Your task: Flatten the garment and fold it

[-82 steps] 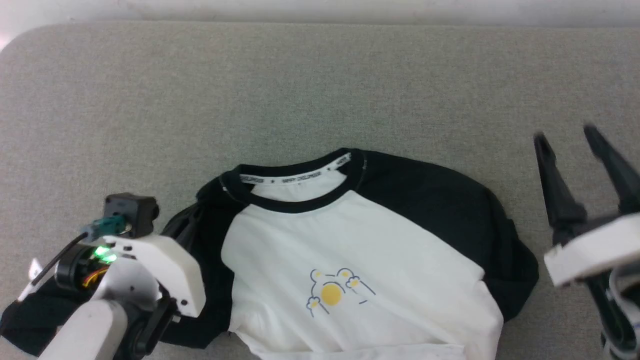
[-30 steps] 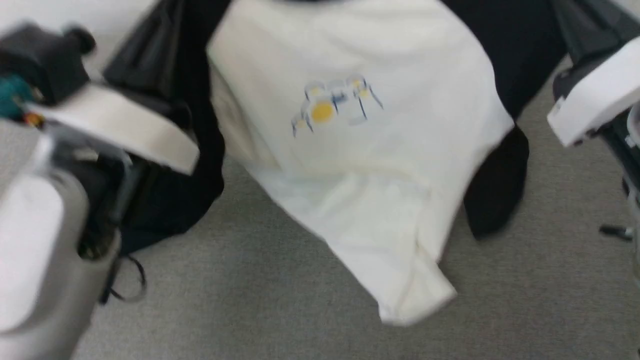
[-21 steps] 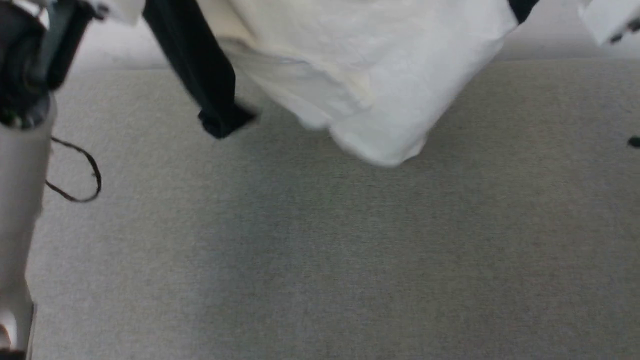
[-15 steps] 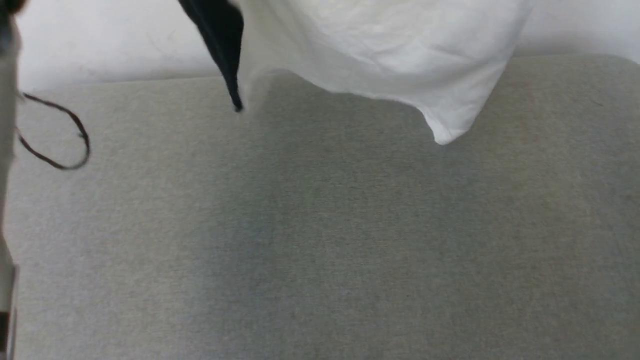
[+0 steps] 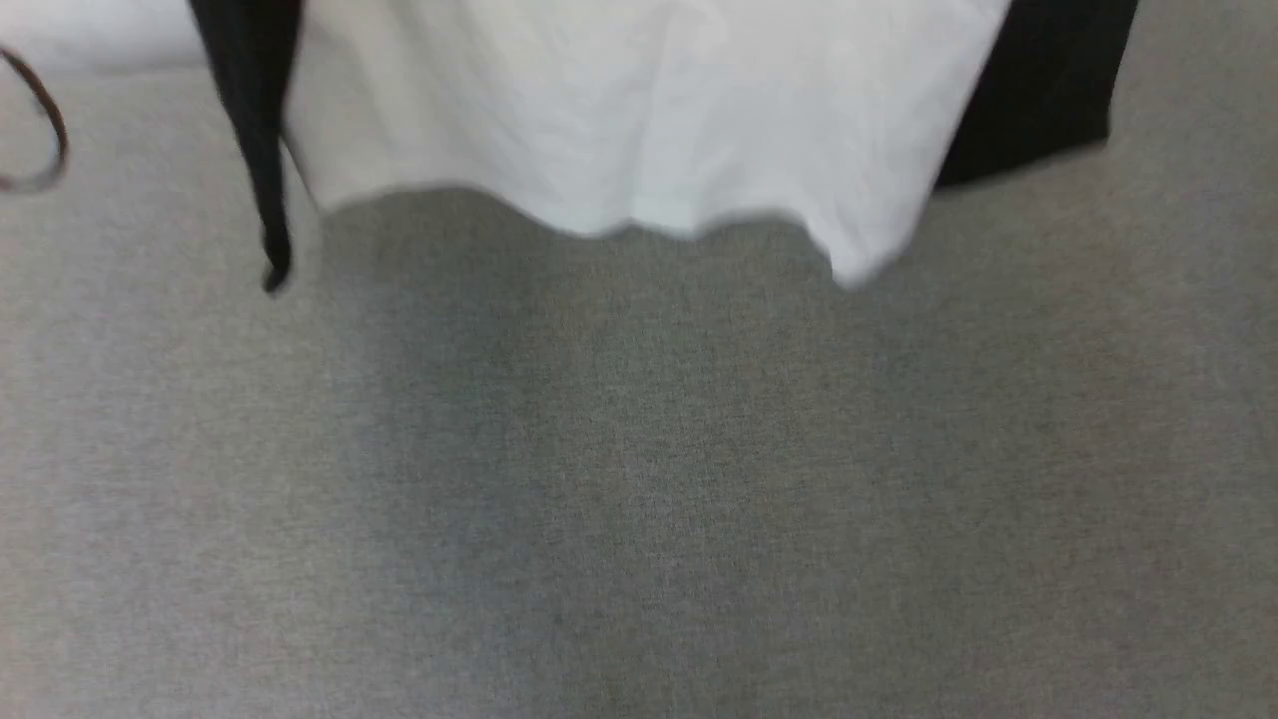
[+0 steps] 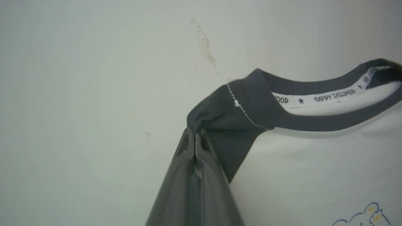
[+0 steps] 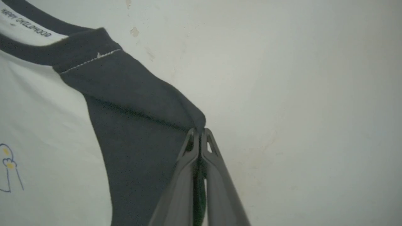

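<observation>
Head view, looking down. Work surface (image 5: 639,519): a flat expanse covered in grey woven cloth with a fine, even weave. It runs from the bottom edge to the top and out past both sides. Its far edge shows at the upper left, where it meets a pale wall (image 5: 90,30). A broad, soft shadow (image 5: 519,330) darkens the middle of the surface, deepest just under the white hem of the garment (image 5: 639,110), which hangs across the far part. The picture is blurred there, so whether the hem touches the surface cannot be told. The lighter margins at left and right show the same weave.
</observation>
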Controlling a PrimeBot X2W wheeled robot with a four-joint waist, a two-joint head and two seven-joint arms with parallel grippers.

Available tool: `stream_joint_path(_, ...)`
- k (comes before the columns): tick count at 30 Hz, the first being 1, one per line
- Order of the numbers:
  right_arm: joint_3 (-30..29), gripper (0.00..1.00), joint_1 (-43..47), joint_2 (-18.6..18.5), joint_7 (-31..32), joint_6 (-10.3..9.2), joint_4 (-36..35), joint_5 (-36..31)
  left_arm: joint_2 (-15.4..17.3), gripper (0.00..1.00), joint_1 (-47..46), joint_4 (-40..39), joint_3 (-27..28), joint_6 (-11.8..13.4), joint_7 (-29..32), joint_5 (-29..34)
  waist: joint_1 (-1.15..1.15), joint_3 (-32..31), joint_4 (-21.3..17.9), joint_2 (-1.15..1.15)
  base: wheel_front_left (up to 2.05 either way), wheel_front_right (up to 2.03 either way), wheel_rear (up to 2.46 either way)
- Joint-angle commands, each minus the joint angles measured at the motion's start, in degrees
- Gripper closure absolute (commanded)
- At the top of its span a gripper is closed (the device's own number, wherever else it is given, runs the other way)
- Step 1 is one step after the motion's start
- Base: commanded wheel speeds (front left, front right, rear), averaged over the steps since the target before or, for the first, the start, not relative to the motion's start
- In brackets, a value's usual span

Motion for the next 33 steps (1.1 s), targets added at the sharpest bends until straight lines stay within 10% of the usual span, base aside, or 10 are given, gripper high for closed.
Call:
stream_joint_path(1, -0.05, 1.0, -1.53, -0.19, -0.89, -0.06, 0.48, -0.73, -0.11, 1.0, -1.64, 0.32, 0.49, 0.15, -1.25, 0.75, -0.01, 5.77, -0.4, 0.0, 0.0, 0.0, 0.0)
stream_joint_path(20, 8.02, 1.0, -18.29, -1.99, -15.94, -0.06, 11.21, -6.24, 0.53, 1.0, -11.49, 5.35, 2.2, 0.85, -23.47, 6.65, -0.01, 20.8, 2.66, 0.0, 0.0, 0.0, 0.0)
stream_joint_path(33, 9.72, 1.0, -5.29, -9.14, -18.12, -0.06, -4.3, 3.46, 3.67, 1.0, 9.21, -12.08, 3.07, 1.08, -28.76, 2.55, -0.01, 22.48, 5.44, 0.0, 0.0, 0.0, 0.0)
